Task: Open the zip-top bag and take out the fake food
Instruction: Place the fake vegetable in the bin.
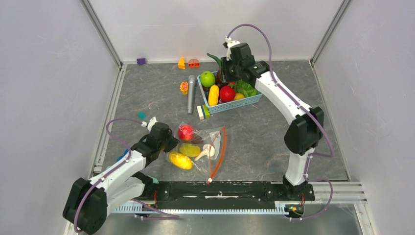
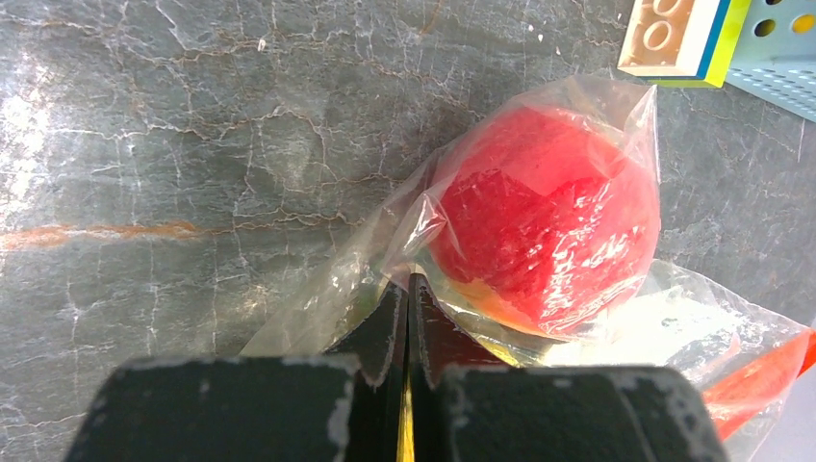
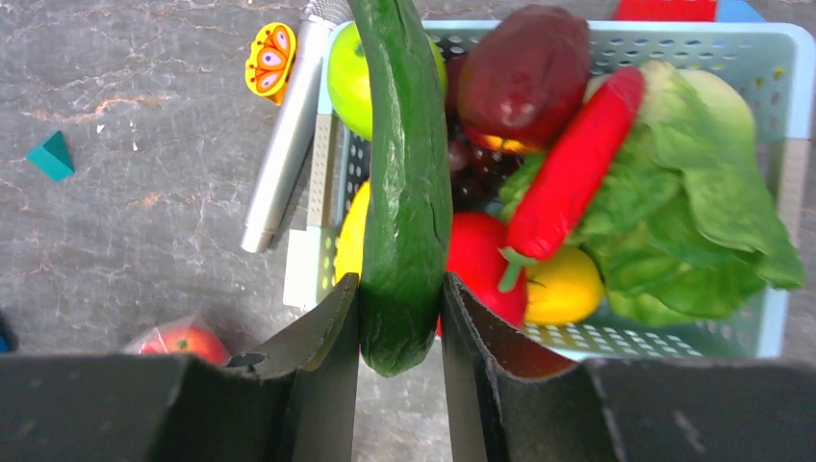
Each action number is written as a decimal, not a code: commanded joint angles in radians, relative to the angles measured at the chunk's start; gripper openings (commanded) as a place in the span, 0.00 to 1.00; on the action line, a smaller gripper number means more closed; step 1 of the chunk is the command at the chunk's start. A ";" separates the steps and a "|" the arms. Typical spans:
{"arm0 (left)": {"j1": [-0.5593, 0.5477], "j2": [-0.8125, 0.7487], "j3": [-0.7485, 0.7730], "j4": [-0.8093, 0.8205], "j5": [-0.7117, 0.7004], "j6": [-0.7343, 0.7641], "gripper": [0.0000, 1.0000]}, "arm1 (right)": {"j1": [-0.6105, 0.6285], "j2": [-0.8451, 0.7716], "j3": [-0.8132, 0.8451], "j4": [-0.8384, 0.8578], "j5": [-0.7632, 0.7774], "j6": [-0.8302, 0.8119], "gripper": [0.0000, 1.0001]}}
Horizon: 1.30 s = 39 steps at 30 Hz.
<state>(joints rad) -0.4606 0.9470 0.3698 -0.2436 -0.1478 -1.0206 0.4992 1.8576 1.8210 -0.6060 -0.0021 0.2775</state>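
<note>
The clear zip-top bag [image 1: 201, 146] lies flat on the grey floor near the front, its orange-red zip strip [image 1: 219, 151] along the right edge. Inside are fake food pieces: a red fruit [image 1: 185, 131], two yellow pieces [image 1: 180, 160] and a white piece [image 1: 208, 152]. My left gripper [image 1: 172, 143] is shut on the bag's left plastic edge [image 2: 327, 289], right beside the red fruit [image 2: 544, 226]. My right gripper [image 3: 401, 284] is shut on a dark green cucumber [image 3: 404, 164], held over the left end of the light-blue basket [image 3: 770, 87].
The basket [image 1: 244, 103] at the back holds a green apple [image 1: 207, 78], lettuce [image 1: 246, 88], and red and yellow produce. A silver cylinder [image 1: 191, 93], a white-and-green block [image 1: 202, 112] and an orange toy [image 1: 184, 87] lie to its left. Small blocks [image 1: 141, 61] sit by the back wall.
</note>
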 commanded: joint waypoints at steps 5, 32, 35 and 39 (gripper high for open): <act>-0.001 -0.033 -0.011 -0.009 -0.017 0.014 0.02 | 0.067 0.154 0.109 0.022 0.162 0.087 0.22; -0.001 -0.042 -0.025 -0.010 -0.017 0.006 0.02 | 0.078 0.265 0.086 0.098 0.202 0.135 0.42; -0.001 -0.042 -0.023 -0.010 -0.016 0.005 0.02 | 0.078 0.258 0.083 0.099 0.205 0.130 0.48; -0.001 -0.043 -0.023 -0.011 -0.019 0.004 0.02 | 0.078 0.238 0.076 0.101 0.210 0.124 0.55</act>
<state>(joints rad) -0.4606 0.9195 0.3531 -0.2523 -0.1482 -1.0206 0.5751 2.1277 1.8938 -0.5236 0.2001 0.4133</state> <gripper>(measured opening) 0.026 0.530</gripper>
